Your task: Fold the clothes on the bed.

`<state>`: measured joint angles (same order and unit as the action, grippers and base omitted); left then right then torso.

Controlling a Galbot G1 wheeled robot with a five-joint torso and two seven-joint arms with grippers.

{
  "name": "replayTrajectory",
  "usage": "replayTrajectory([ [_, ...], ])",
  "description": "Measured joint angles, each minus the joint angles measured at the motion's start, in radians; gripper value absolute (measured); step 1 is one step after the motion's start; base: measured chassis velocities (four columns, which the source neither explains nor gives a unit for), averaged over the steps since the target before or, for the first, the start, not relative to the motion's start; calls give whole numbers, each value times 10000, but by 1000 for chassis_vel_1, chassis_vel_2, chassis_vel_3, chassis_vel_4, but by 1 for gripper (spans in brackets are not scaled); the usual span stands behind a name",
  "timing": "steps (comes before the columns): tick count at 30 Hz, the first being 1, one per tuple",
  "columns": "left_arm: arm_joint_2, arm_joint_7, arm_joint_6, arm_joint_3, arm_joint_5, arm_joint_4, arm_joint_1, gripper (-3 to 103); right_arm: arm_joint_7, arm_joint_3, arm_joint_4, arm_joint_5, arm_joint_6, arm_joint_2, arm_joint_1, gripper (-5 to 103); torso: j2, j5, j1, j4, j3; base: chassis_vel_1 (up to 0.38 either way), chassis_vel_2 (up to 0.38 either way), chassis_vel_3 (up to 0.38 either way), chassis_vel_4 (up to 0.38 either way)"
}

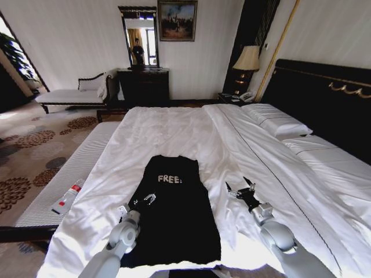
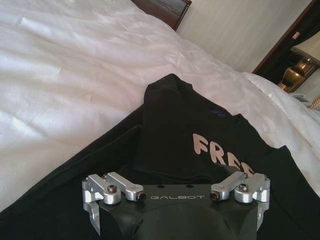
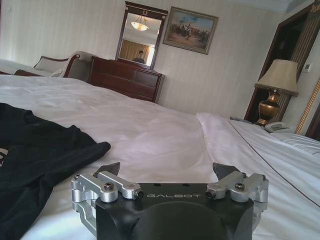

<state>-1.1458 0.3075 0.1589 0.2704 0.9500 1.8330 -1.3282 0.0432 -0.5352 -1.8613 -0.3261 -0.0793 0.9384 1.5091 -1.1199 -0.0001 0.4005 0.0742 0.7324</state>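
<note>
Nearest the head camera, at about 7 o'clock, the left arm reaches up so that the left gripper (image 1: 146, 200) sits over the left edge of the black T-shirt (image 1: 174, 214); its fingers (image 1: 151, 197) are spread wide with nothing between them. At about 5 o'clock the right gripper (image 1: 240, 189) hovers low over bare white sheet, just beside the shirt's right edge and not touching it, its dark fingertips (image 3: 111, 168) parted wide and empty. The T-shirt lies flat in the middle of the near end of the bed (image 1: 191, 130), its body spread to full width, the white "FREE!" lettering (image 1: 170, 179) toward 12 o'clock. Pillows (image 1: 277, 120) rest at about 2 o'clock against the black headboard (image 1: 324, 98). A white-cushioned bench (image 1: 64, 179) runs along the bed at 9 o'clock
</note>
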Motion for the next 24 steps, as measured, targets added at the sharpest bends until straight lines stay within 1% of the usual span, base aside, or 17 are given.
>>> replayTrajectory([
  [4,-84,-9,-1,-9,-7,-122,217,98,-13,-93,-48,35,-27,13,108,100,0,-1,0,1,0,0,0,0,0],
  [6,-130,4,0,-25,-1,-205,333,94,-21,-165,-81,42,-38,12,174,100,0,-1,0,1,0,0,0,0,0],
  [7,-130,4,0,-25,-1,-205,333,94,-21,-165,-81,42,-38,12,174,100,0,-1,0,1,0,0,0,0,0],
  [8,-137,17,6,-27,8,-226,360,90,-24,-192,-93,42,-43,9,196,100,0,0,0,1,0,0,0,0,0],
  [9,-139,27,16,-27,19,-246,379,90,-28,-226,-108,42,-50,4,223,100,0,0,0,1,0,0,0,0,0],
  [12,-186,58,76,-3,113,-411,428,75,-44,-368,-172,38,-88,-17,358,100,0,0,0,1,0,0,0,0,0],
  [13,-186,58,76,-3,113,-411,428,75,-44,-368,-172,38,-88,-17,358,100,0,0,0,1,0,0,0,0,0],
  [16,-282,92,118,27,196,-537,471,58,-66,-488,-237,39,-133,-32,503,100,0,-1,0,0,0,0,0,0,0],
  [18,-316,100,126,26,197,-573,488,58,-70,-520,-256,43,-142,-34,539,100,1,0,0,1,0,0,0,0,0],
  [22,-427,132,139,-5,134,-669,534,36,-118,-688,-333,98,-221,-44,736,100,0,-1,1,1,0,0,0,0,0],
  [24,-433,133,139,-8,128,-668,535,36,-132,-715,-343,110,-237,-44,767,100,1,0,0,1,0,0,0,0,0],
])
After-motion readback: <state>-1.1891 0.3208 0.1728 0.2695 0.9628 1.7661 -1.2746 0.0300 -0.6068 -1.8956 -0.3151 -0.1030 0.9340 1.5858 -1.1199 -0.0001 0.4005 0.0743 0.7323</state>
